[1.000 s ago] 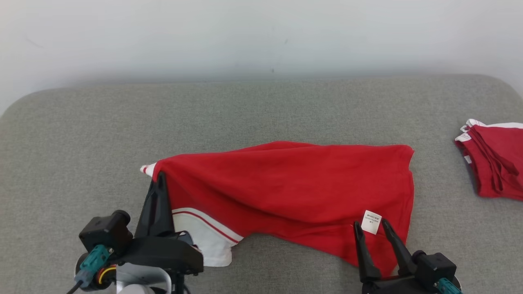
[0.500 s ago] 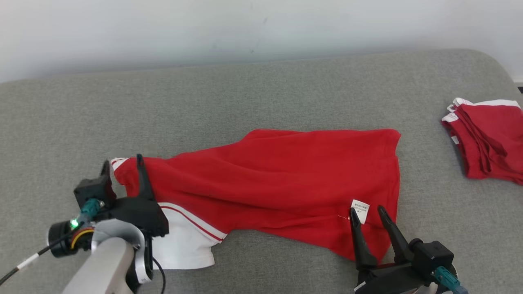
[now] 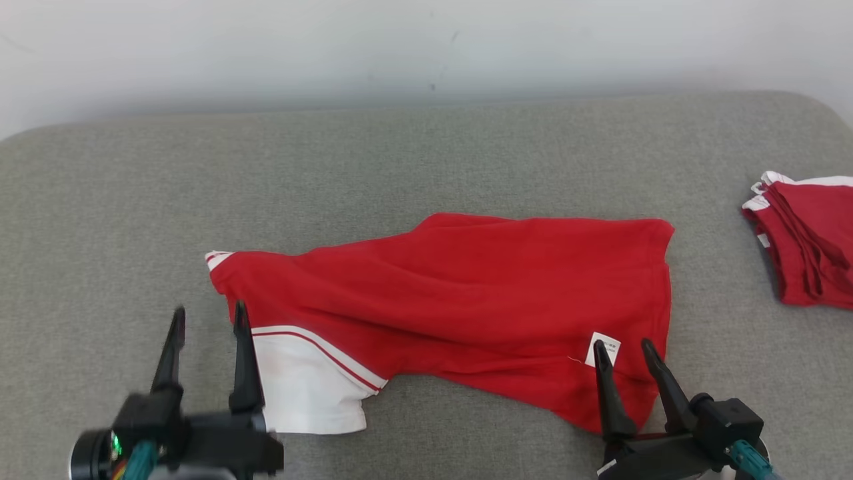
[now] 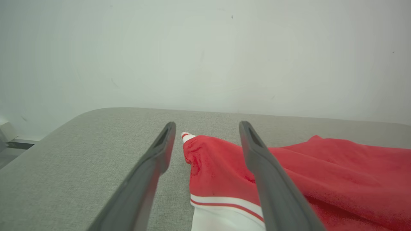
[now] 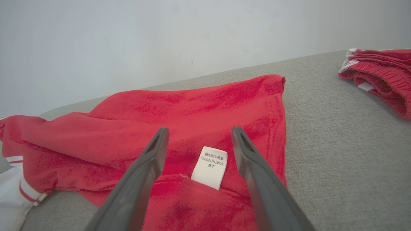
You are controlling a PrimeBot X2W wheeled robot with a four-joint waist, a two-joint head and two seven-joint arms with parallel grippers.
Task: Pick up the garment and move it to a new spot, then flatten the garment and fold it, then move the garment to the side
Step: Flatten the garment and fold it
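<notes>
The garment (image 3: 466, 300) is red with a white panel and red stripe at its near left; it lies spread and wrinkled across the grey cushion (image 3: 400, 160). My left gripper (image 3: 206, 317) stands open just off the garment's left end, holding nothing; in the left wrist view the garment (image 4: 289, 173) lies past its open fingers (image 4: 269, 179). My right gripper (image 3: 621, 347) is open above the garment's near right part, beside a white care label (image 3: 602, 348). The right wrist view has that label (image 5: 209, 166) between the open fingers (image 5: 257, 179).
A folded pile of red and white clothes (image 3: 806, 250) sits at the cushion's right edge, also in the right wrist view as the pile (image 5: 379, 77). A pale wall (image 3: 426, 47) rises behind the cushion. Bare grey fabric stretches left and behind the garment.
My left gripper has let go of the garment's left corner, opened and drawn back toward me. The corner now lies on the cushion. The head camera has shifted.
</notes>
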